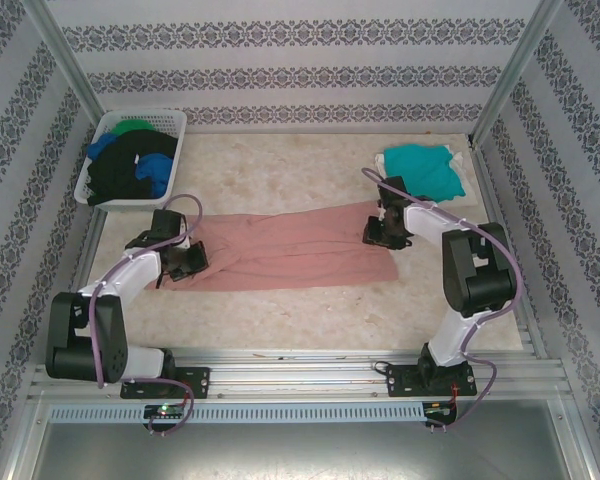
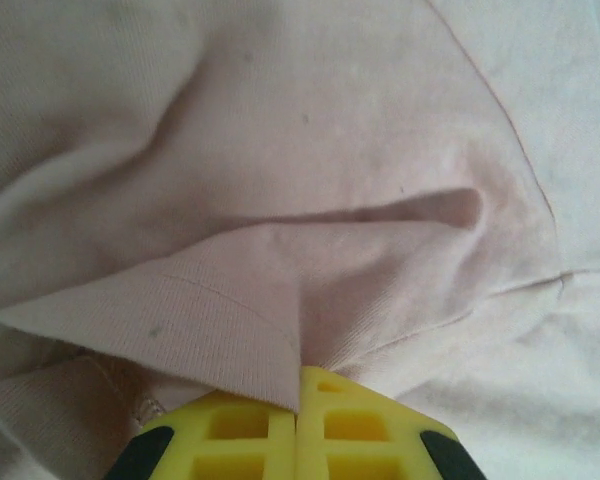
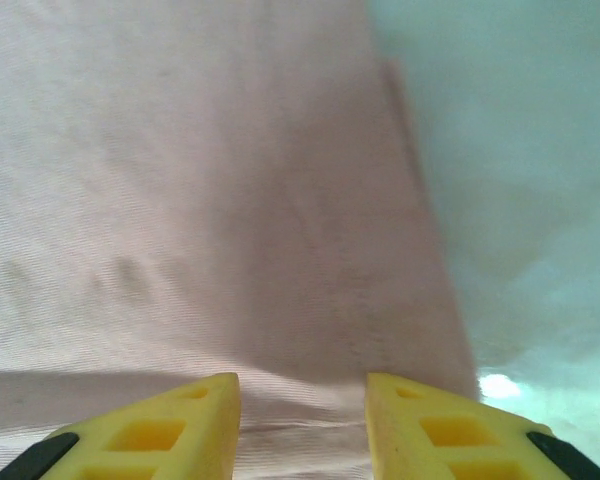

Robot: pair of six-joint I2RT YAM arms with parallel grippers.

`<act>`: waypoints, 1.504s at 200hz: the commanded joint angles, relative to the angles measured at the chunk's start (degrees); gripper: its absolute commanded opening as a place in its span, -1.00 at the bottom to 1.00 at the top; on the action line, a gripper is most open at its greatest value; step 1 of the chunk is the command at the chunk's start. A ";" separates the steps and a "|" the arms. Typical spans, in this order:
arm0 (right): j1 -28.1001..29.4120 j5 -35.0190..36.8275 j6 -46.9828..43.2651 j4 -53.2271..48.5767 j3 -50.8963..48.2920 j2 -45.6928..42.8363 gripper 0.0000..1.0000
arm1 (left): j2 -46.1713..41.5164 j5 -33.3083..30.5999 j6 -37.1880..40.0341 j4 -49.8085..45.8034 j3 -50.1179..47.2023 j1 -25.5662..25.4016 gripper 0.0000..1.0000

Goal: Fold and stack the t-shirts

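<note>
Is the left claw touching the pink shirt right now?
Touching. The left wrist view shows the left claw closed, with a fold of the pink shirt pinched between its tips.

A white slotted basket (image 1: 165, 118) stands at the table's far left corner, beyond the left claw (image 1: 185, 262) and slightly to its left, well apart from it. The marbled beige table (image 1: 300, 170) shows bare beyond that claw and the right claw (image 1: 385, 228), and again on their near side. There an aluminium rail (image 1: 300, 370) runs along the edge, with a slotted white strip (image 1: 300, 411) and a grey panel (image 1: 300, 450) nearer still. Walls papered in dark ornamental bands (image 1: 280, 60) rise beyond both claws, with a slanted metal post (image 1: 515, 65) far right of the right claw.
</note>
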 commanded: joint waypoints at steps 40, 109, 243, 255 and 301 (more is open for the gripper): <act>-1.04 -1.26 -1.44 0.99 -1.92 -3.54 -0.20 | -17.51 -0.23 -6.56 -9.73 -3.72 -0.61 -1.00; 1.49 -1.25 -1.82 0.40 0.66 -2.25 -0.20 | -17.73 7.59 -13.84 -1.68 -11.02 -3.62 -0.24; 12.81 1.36 0.54 -1.76 12.78 10.45 -0.18 | 6.77 1.29 -5.26 1.68 7.51 -0.32 -0.13; 11.98 1.66 0.90 -1.49 11.52 10.14 -0.18 | 8.92 1.80 -5.58 3.49 6.13 0.22 -0.14; 7.58 1.32 1.76 -1.68 7.89 9.65 -0.18 | 6.59 -1.04 -6.71 4.71 -2.54 2.64 -0.13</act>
